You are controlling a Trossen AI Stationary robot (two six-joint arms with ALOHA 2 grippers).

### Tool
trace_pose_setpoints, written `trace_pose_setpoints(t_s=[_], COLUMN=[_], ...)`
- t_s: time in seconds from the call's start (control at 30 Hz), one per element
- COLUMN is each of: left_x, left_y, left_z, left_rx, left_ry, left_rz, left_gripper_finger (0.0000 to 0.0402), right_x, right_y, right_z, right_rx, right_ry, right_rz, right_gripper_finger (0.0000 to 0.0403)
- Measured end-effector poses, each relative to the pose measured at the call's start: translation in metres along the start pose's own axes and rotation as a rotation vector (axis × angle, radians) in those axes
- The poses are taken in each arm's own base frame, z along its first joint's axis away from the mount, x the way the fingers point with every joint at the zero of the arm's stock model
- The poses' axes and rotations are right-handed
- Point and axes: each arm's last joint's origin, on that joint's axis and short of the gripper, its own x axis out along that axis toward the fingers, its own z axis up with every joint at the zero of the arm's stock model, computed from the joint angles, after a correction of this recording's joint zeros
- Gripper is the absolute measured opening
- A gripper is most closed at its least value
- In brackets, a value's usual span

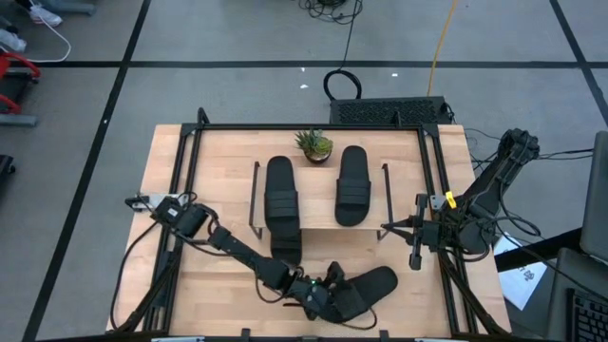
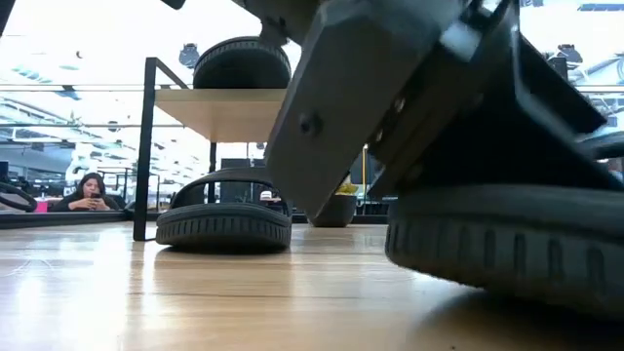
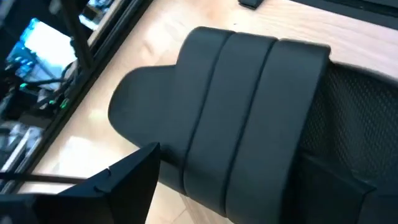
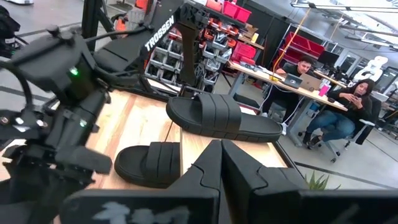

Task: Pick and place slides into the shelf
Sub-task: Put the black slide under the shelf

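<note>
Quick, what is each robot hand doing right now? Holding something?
Left hand: down over a black slide at the table's front edge; mostly open; whether it is closing cannot be told.
Right hand: waiting at the table's right edge, closed, holding nothing.

A: Where do the cameras sit?
B: One looks straight down over the whole counter (image 1: pixel 218 275). One sits at counter height, looking level under the shelf (image 2: pixel 229 112). Each wrist camera looks close past its arm.
A: Any overlap?
B: All show a slide (image 3: pixel 249 112).
</note>
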Motion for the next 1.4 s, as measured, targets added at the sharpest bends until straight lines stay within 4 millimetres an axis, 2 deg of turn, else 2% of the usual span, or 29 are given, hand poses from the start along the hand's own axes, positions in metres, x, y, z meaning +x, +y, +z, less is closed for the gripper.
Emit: trace_pose_setpoints(t_s=[0.1, 0.2, 0.27, 0.4, 0.47, 0.63, 0.87, 1.07, 1.2, 1.4], left_x=[0.002, 0.003, 0.003, 0.001, -0.002, -0.012, -0.043, -0.065, -0.066, -0.057], left_y=[0.006, 0.009, 0.009, 0.005, 0.003, -0.007, -0.022, -0.020, -0.013, -0.010], left_z=[-0.004, -0.006, -0.005, -0.002, 0.001, 0.015, 0.047, 0.068, 0.067, 0.042], left_rx=[-0.014, -0.035, -0.046, -0.073, -0.106, -0.117, -0.196, -0.380, -0.476, -0.530], left_ry=[-0.011, -0.015, -0.017, 0.008, 0.020, 0.084, 0.262, 0.289, 0.297, 0.367], left_rz=[-0.027, -0.034, -0.032, 0.017, 0.046, 0.185, 0.356, 0.474, 0.490, 0.518], left_gripper_finger=[0.0298, 0.0246, 0.0194, 0.0052, 0.0018, 0.0006, 0.0003, 0.0001, 0.0001, 0.0001], right_x=[0.000, 0.000, 0.000, 0.000, 0.000, 0.000, 0.000, 0.000, 0.000, 0.000], right_y=[0.000, 0.000, 0.000, 0.000, 0.000, 0.000, 0.000, 0.000, 0.000, 0.000], right_z=[0.000, 0.000, 0.000, 0.000, 0.000, 0.000, 0.000, 0.000, 0.000, 0.000], right_rx=[0.000, -0.001, -0.005, -0.010, -0.010, -0.001, 0.000, 0.001, 0.023, 0.023], right_ry=[0.000, 0.000, 0.000, 0.000, 0.000, 0.000, 0.000, 0.000, 0.000, 0.000], right_rz=[0.000, 0.000, 0.000, 0.000, 0.000, 0.000, 0.000, 0.000, 0.000, 0.000], right_gripper_finger=[0.0000, 0.0000, 0.0000, 0.0000, 0.0000, 0.0000, 0.0000, 0.0000, 0.0000, 0.0000])
